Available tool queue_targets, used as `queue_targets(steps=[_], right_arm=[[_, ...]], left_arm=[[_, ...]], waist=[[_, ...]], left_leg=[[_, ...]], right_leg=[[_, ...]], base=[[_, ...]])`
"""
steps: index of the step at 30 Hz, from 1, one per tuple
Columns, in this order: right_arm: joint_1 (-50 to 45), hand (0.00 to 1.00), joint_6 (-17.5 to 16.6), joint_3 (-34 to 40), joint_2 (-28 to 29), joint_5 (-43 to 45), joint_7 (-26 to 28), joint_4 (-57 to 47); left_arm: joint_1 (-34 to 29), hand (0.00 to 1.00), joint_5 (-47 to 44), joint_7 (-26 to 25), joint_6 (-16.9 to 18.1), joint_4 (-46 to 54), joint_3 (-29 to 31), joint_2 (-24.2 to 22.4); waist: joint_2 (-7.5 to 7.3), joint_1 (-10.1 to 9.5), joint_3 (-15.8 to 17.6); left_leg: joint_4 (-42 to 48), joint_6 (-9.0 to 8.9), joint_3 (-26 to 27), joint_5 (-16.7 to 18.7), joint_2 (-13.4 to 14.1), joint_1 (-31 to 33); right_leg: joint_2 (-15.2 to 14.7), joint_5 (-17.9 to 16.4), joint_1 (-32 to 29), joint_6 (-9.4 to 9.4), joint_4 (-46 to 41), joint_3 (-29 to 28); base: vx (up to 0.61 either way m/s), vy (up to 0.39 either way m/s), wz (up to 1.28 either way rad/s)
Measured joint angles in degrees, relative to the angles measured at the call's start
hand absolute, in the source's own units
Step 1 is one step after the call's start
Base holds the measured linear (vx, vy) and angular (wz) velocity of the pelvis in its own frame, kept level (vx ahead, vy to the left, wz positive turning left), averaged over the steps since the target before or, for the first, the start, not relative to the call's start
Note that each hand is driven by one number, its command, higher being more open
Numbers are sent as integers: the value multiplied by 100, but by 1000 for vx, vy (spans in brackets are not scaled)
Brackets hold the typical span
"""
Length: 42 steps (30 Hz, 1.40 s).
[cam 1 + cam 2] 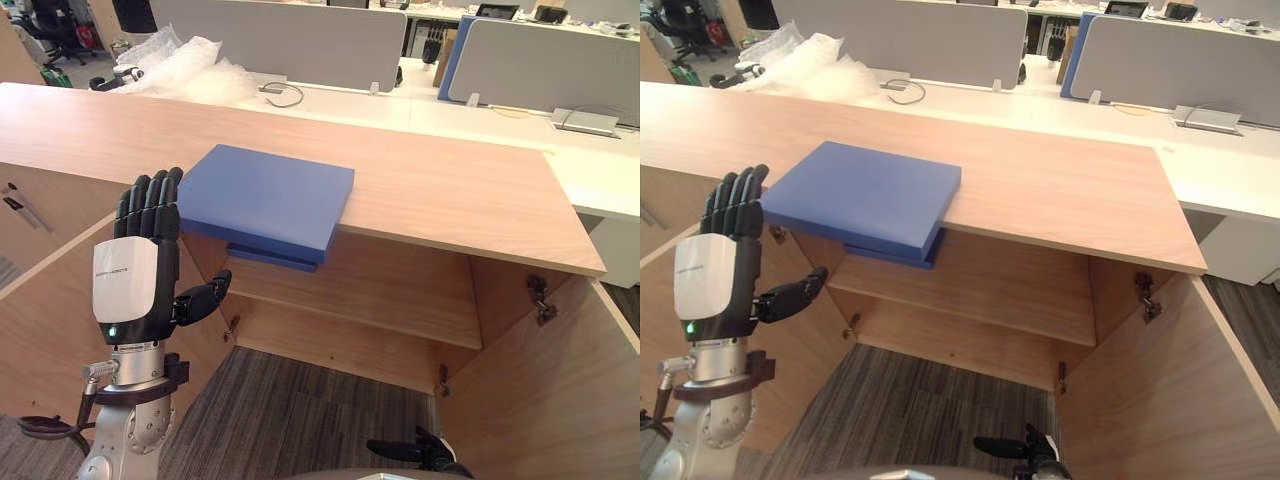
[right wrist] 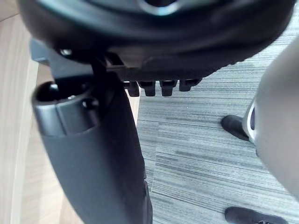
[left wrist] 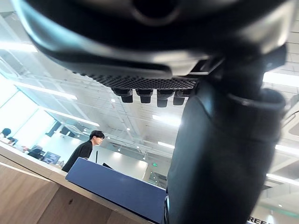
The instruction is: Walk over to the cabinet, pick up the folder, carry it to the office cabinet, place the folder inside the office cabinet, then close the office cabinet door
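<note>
The cabinet (image 1: 450,190) is pale wood-grain board, smooth and matt on its top, shelf and doors; its hinge (image 1: 541,298) is dull metal. The folder (image 1: 265,195) has a plain blue cover, matt and smooth; whether plastic or card I cannot tell. The left hand (image 1: 128,285) has dark matt plastic fingers, a glossy white shell on its back and a silvery metal wrist. The carpet (image 1: 290,410) is grey, ribbed and rough. Crumpled clear plastic wrap (image 1: 185,60) glints behind.

Crumpled plastic wrap (image 1: 185,65) lies near a grey partition (image 1: 290,40).
</note>
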State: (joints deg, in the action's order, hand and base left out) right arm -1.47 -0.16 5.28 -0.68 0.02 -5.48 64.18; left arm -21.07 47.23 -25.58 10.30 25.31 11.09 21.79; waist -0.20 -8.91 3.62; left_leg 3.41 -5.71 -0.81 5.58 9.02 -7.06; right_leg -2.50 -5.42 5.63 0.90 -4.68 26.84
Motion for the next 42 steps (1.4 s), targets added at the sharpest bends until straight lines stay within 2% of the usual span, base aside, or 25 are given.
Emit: queue_targets(steps=[5, 12, 16, 21, 29, 35, 42], right_arm=[[18, 100, -8, -34, -19, -56, 28, 21], [14, 100, -7, -162, -44, -125, 37, 17], [12, 100, -7, -317, -95, -266, 54, 4], [5, 100, -3, -430, -152, -445, 117, -143], [5, 100, -6, -548, -175, -456, 130, -258], [-3, 100, -7, -651, -163, -467, 173, -323], [-20, 100, -8, -647, -210, -499, 171, -334]], left_arm=[[99, 100, 82, 121, 47, -433, 52, 303], [690, 100, 334, 123, -57, -1214, -128, 739], [924, 100, 328, 194, -41, -1622, -181, 781], [1202, 100, 428, 316, -68, -2163, -417, 1314], [1780, 100, 776, 336, -35, -2576, -986, 1879], [2038, 100, 984, 333, -43, -2896, -1158, 2016], [2296, 100, 1197, 318, -80, -3064, -1269, 2080]], waist=[[-19, 7, 8], [-66, 50, 7], [-88, 113, -7], [-91, 169, -7], [-82, 279, -9], [-78, 329, -12], [-71, 341, -18]], left_leg=[[-54, -1, -1, 0, 57, 6], [-232, -21, -84, -22, 79, -10], [-270, -15, -78, -58, 74, 0], [-331, -3, 9, -113, 55, 6], [-310, 85, 82, -129, -85, 17], [-311, 138, 184, -162, -159, 34], [-339, 109, 179, -232, -161, 100]], right_leg=[[21, -42, -197, -64, -232, -125], [8, -54, -384, -131, -456, -188], [14, 1, -394, -134, -400, -192], [21, 92, -452, -133, -318, -267], [13, 517, -258, -56, 280, -365], [-2, 745, -231, -46, 536, -474], [28, 881, -238, -78, 696, -476]], base=[[-49, 0, -12], [-65, -2, -3], [-12, -2, -1], [3, 12, -9], [-1, 47, -6], [-27, 43, -9], [-14, 9, 0]])
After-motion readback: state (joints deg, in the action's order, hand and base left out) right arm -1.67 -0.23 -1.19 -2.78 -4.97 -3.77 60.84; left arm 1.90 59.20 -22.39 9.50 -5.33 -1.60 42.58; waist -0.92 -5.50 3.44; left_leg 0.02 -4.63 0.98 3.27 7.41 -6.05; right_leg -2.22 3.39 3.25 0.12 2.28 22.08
